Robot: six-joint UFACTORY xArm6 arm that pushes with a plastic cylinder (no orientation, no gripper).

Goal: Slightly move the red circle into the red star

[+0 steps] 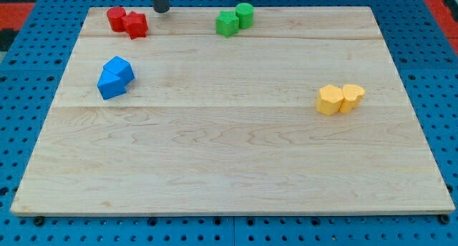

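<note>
The red circle sits at the view's top left of the wooden board, touching the red star on its right. My tip is at the board's top edge, a short way to the right of the red star and apart from it.
Two blue blocks lie pressed together at the left. A green star and a green cylinder touch at the top middle. A yellow hexagon and a yellow heart touch at the right.
</note>
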